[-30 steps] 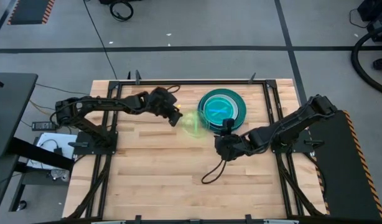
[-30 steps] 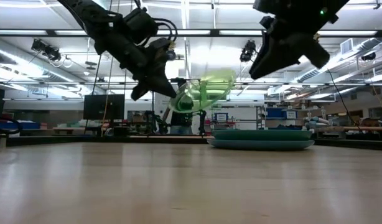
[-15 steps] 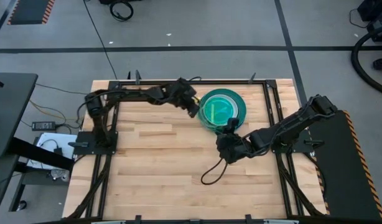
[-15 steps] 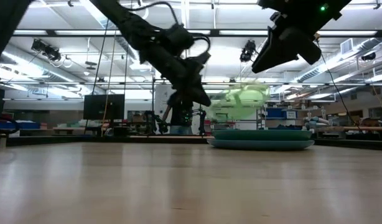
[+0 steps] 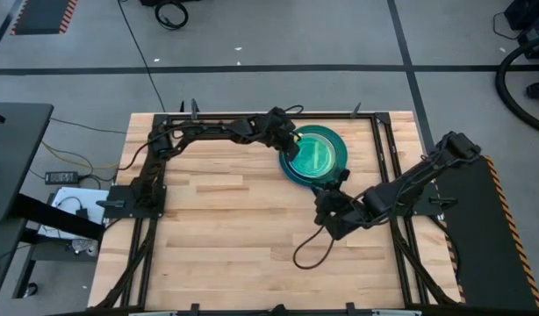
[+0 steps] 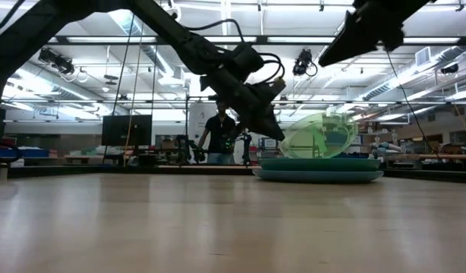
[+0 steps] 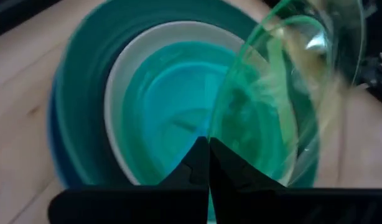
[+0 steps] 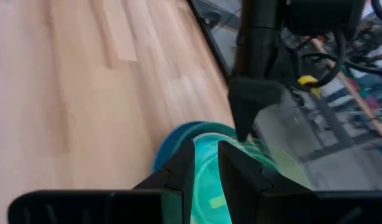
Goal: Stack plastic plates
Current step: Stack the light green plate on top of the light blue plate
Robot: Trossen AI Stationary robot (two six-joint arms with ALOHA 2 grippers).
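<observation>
In the last sec my left gripper (image 5: pixel 290 144) went from mid-table to the stack (image 5: pixel 314 154) at the far right part of the table (image 5: pixel 217 228), and the lime plate (image 6: pixel 318 135) came with it: before it hung in free air well left of the stack, now it is over the stack, tilted, its low edge near or maybe touching the top, I cannot tell which. The left fingers (image 7: pixel 206 163) are closed on the lime plate's rim. For the task this means, I judge, transport is done and only lowering + release remain for this plate. The right gripper (image 5: pixel 331 217) rose a bit w/ no plate in it; it hovers apart from the stack, and I cannot tell if its fingers are open or not. About the views: high view gives position, lime plate over the stack centre approx., but the tilt is hard to read there. Low view shows the tilt clearly, and that the stack lies flat on the table, but says nothing on centring. Left wrist view shows the layers that no other view gives: teal plate (image 7: pixel 85 93) outside, white plate (image 7: pixel 125 81) in it, cyan plate (image 7: pixel 172 118) inside that, the lime plate leaning in front. A person stands in the room behind, seen only in low view.
</observation>
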